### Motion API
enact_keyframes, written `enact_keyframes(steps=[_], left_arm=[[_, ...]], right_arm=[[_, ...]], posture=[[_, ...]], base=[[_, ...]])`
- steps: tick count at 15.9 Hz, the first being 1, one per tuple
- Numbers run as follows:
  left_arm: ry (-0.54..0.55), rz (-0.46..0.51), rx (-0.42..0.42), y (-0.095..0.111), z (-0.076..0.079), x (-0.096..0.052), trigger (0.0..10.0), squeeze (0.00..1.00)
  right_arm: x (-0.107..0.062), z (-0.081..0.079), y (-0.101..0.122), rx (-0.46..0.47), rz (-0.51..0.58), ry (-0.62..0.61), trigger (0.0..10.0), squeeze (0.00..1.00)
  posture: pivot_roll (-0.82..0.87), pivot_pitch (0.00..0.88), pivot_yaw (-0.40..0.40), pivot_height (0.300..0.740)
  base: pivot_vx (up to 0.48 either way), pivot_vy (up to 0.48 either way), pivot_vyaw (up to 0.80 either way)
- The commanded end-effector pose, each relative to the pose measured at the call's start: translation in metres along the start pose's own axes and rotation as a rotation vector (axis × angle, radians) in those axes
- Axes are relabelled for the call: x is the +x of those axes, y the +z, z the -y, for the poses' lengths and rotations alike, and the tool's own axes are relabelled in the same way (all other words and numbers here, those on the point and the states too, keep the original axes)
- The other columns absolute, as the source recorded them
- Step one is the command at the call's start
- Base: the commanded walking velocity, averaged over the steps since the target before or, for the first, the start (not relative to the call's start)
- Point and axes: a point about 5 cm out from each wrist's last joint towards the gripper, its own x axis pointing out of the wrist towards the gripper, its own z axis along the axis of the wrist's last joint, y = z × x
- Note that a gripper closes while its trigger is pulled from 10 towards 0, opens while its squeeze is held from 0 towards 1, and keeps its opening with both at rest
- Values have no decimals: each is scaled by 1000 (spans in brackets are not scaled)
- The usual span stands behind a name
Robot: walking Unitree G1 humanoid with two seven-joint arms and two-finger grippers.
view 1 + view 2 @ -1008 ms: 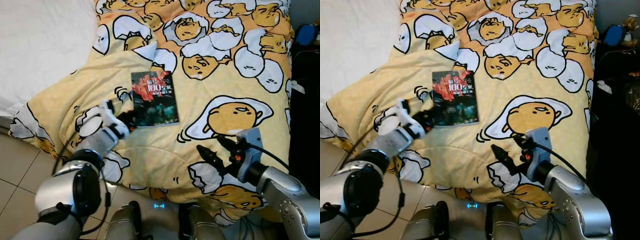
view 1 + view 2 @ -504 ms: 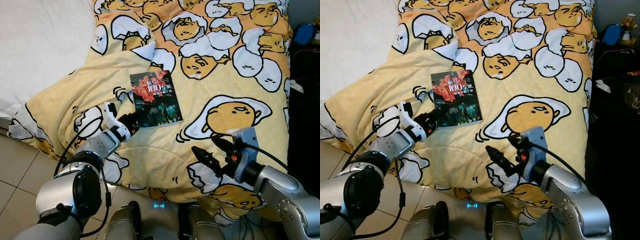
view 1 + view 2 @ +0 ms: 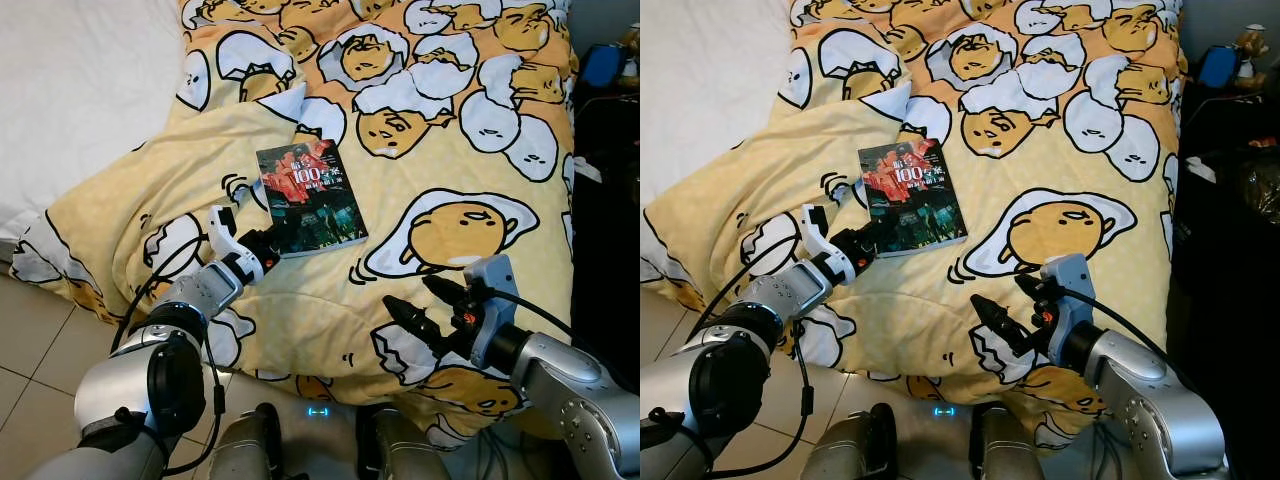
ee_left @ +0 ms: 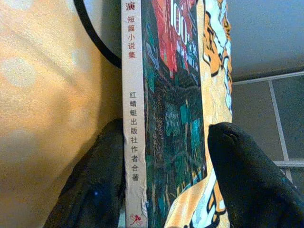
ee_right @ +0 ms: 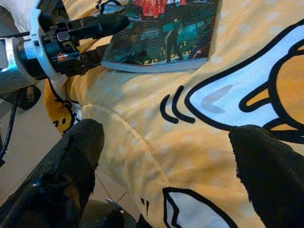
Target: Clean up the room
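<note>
A soft yellow quilt printed with cartoon egg figures point(image 3: 470, 170) covers most of the bed, rumpled into a raised fold on the robot's left, with a plain white sheet point(image 3: 80, 90) beside it and beige floor tiles point(image 3: 30, 340) below the bed's edge. A thin glossy paperback book with a red and dark teal cover point(image 3: 310, 197) lies flat on the quilt, nothing resting on it. The left gripper point(image 3: 272, 240) is at the book's near left corner; in the left wrist view its jaws stand apart, one finger on either side of the book's pale spine edge point(image 4: 134, 142), not pressed shut. The right gripper point(image 3: 420, 308) hovers over the quilt nearer the robot, jaws spread wide and empty, well apart from the book.
</note>
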Motion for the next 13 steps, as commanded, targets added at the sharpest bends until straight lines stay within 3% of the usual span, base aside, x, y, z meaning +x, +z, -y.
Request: enact_keyframes(steps=[1,9,13], left_arm=[[3,-32,-1,-6,-2,0,0,0],[2,-42,4,-8,-2,0,0,0],[-13,-30,-14,-8,-1,0,0,0]], right_arm=[[0,-5,0,-5,-7,40,10000,0],[1,-7,-2,-6,-12,69,10000,0],[9,-2,-4,-12,4,57,10000,0]], posture=[[-167,290,17,740],[-167,284,21,740],[-143,221,41,740]], base=[[0,0,0],[0,0,0],[0,0,0]])
